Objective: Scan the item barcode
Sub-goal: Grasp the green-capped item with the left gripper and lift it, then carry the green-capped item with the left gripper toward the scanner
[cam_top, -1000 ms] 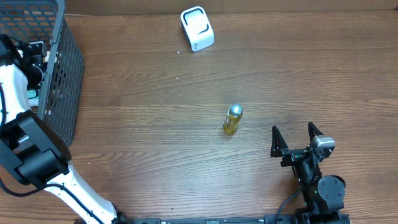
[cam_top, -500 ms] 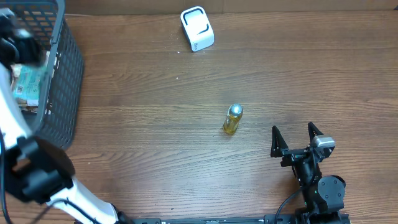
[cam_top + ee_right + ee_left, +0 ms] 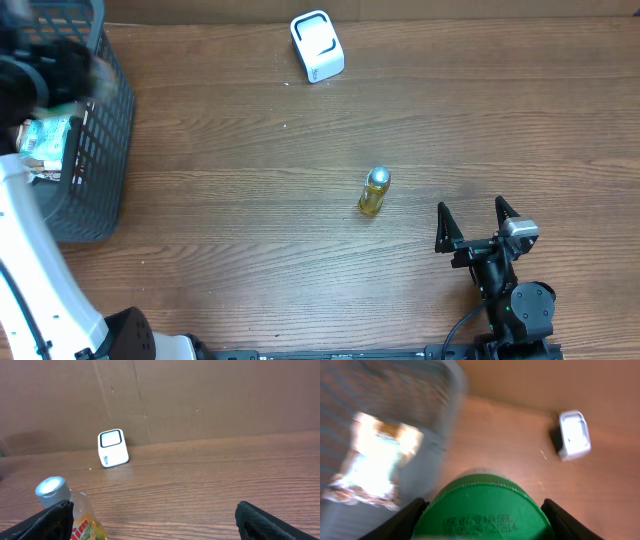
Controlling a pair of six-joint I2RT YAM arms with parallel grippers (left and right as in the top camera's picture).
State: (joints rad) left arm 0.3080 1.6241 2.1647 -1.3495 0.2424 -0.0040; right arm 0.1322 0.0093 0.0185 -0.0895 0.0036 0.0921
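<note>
In the left wrist view a container with a green lid [image 3: 480,495] sits between the dark fingers [image 3: 412,512] of my left gripper [image 3: 482,514], which is shut on it. A printed date code shows on the lid; no barcode shows. From overhead the left gripper [image 3: 55,72] is a blur above the basket. The white scanner [image 3: 317,45] stands at the back centre and also shows as the scanner [image 3: 574,434] to the right of the lid. My right gripper [image 3: 470,207] rests open at the front right, holding nothing.
A dark mesh basket [image 3: 100,130] stands at the far left, with a foil snack packet [image 3: 45,140] inside. A small yellow bottle [image 3: 374,191] with a silver cap stands mid-table, just left of the right gripper; the right wrist view shows the bottle [image 3: 75,517] by its left finger.
The left arm has risen from inside the basket with the green-lidded container and is swinging over the basket's rim, blurred by motion. The right arm has not moved.
</note>
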